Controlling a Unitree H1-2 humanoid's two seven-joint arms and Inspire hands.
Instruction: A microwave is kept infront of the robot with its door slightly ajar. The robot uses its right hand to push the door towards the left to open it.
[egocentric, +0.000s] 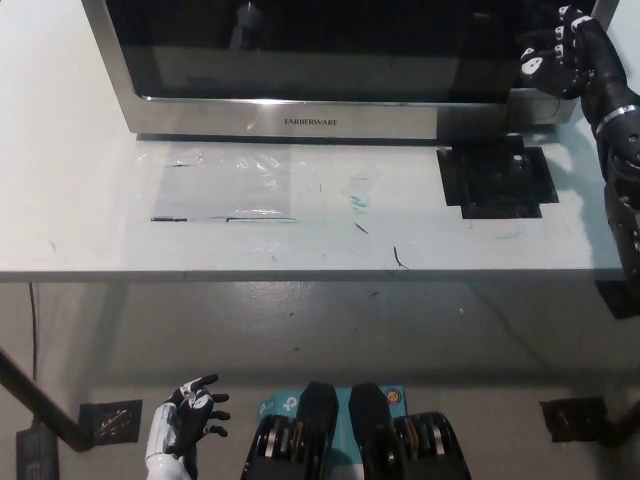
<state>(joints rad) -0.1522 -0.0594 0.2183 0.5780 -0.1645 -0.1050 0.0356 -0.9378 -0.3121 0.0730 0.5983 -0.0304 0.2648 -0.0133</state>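
Microwave (330, 60) sits at the far edge of the bench (80, 200). Its door (300, 110) is a rigid, hinged panel, likely light to swing; push at the right free edge. Right hand (555, 55) is positioned there, fingers curled, gripping nothing. Left hand (188, 425) rests low, fingers spread.

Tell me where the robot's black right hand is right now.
In the head view, the black right hand is at the upper right, up against the right end of the silver microwave's dark glass door, above the black patch on the white table.
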